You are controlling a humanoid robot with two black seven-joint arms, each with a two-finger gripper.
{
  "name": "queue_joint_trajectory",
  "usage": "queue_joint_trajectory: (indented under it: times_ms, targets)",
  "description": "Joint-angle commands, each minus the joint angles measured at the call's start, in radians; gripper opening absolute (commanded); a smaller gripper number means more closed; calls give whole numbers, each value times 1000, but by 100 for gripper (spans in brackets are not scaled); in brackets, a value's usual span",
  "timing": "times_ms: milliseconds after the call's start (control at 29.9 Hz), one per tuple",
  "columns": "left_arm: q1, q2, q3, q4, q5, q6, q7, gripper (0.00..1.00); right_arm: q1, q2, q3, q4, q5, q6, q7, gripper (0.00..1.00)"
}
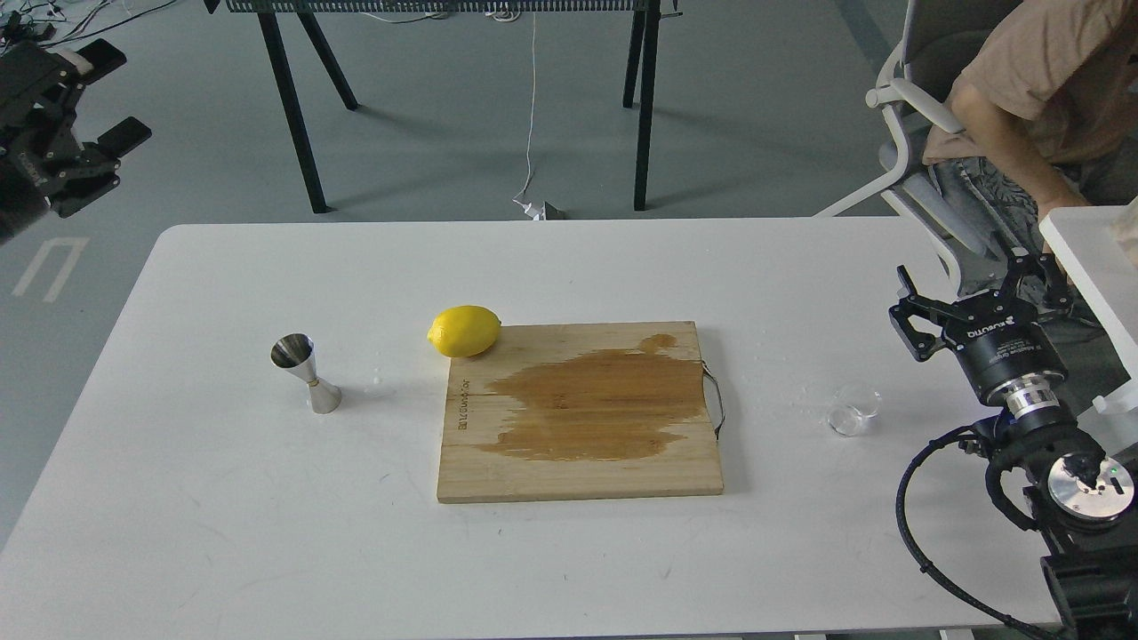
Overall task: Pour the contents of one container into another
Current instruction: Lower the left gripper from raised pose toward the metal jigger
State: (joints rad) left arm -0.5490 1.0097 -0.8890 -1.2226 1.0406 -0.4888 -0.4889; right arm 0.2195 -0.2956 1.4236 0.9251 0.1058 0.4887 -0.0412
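Note:
The steel jigger (305, 373) stands upright on the left part of the white table (551, 267). The clear glass tumbler (852, 411) sits on the table's right side, with a few water drops near it. My right gripper (973, 286) hovers open just right of and behind the tumbler, with nothing between its fingers. My left gripper (108, 96) is high at the far upper left, off the table and far from the jigger, with its fingers spread open and empty.
A wooden cutting board (578, 471) with a large wet stain lies mid-table, and a yellow lemon (464, 331) rests at its back left corner. A seated person (1040, 80) in a chair is behind the right corner. Another white surface (1089, 258) borders the right edge.

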Motion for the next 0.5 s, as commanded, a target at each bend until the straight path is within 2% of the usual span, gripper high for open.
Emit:
queue_joint_trajectory:
  times_ms: [0,134,200,301,334,468]
  targets:
    - [26,26,7,-135,165,10,0,99,0,0,2,-2,0,0,0,99]
    - [142,33,9,-198,269,168,0,99,0,0,2,-6,0,0,0,99]
    - [207,32,9,-202,355,302,0,99,0,0,2,-8,-1,0,0,99]
    - [323,24,16,-202,455,568,0,99,-2,0,-2,-11,-1,0,0,99]
    - [357,21,21,-202,466,632,0,99,-2,0,-3,-11,-1,0,0,99]
    - [463,15,45,-210,469,806,0,98,-5,0,-9,-9,-1,0,0,99]
